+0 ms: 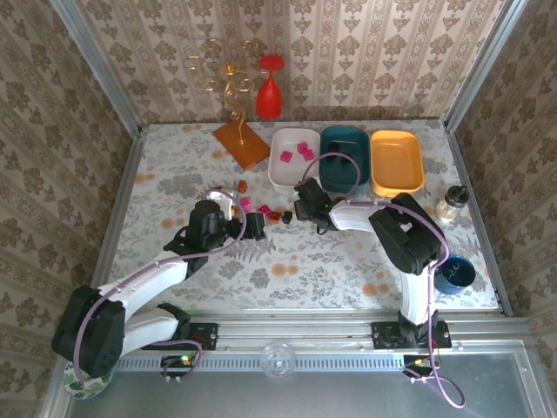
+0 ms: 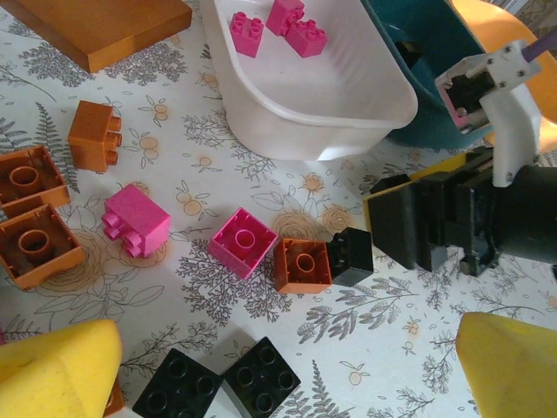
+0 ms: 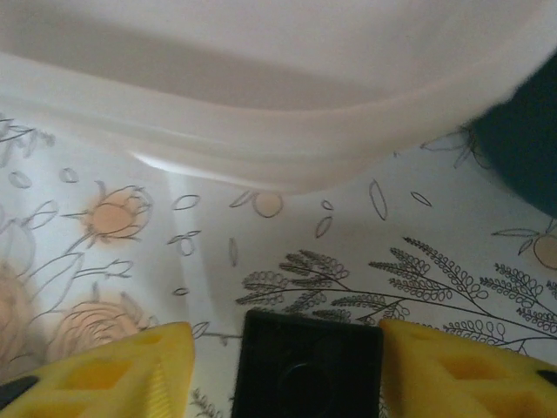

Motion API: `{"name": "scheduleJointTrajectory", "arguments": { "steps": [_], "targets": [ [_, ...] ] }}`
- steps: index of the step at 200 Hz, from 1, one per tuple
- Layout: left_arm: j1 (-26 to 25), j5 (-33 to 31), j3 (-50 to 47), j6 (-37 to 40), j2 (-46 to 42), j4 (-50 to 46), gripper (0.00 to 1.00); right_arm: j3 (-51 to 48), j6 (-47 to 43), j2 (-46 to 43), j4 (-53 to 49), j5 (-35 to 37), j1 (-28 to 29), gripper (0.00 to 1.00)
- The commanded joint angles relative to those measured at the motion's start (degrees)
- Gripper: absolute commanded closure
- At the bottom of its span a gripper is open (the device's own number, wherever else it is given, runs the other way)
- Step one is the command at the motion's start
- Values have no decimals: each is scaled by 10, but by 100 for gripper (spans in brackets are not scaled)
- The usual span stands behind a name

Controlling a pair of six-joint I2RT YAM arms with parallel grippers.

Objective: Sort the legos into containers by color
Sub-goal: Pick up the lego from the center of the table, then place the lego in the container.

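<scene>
Legos point(image 2: 244, 242) lie loose on the bench point(image 1: 305, 261) between two claws, with three pink ones already in the white tray point(image 2: 348, 87).
Nearest, the left claw point(image 2: 287, 366) hangs over the scatter with its yellow fingers spread wide and nothing between them; two black blocks point(image 2: 218, 383) sit side by side just below it, with pink and orange pieces beyond. The right claw point(image 3: 287, 348) is low on the bench, its fingers straddling a black lego point(image 3: 312, 366): one finger is at the block's side, while the other is apart from it, so the block is not clamped. Just behind stands the white tray, then the dark teal tray point(image 1: 344, 161) and the orange-yellow tray point(image 1: 396, 161) in a row. An orange-brown tile point(image 1: 242, 142) and a red wine glass point(image 1: 270, 96) are farthest.
</scene>
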Motion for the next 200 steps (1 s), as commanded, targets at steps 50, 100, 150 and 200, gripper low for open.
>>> {"name": "scheduleJointTrajectory", "arguments": {
  "steps": [50,100,150,200],
  "targets": [
    [2,49,-4,-6,-6,35,0,-51,7,-86,24,-16,-10,65],
    [-67,72,-3,29,23,119,0,-135,58,-264,80,-111,-90,68],
    [-125,24,-19,82,63,197,1,-36,88,-176,76,-104,-192,68],
    [-153,-5,-27,139,122,251,2,156,102,5,0,-119,-215,60]
  ]
}}
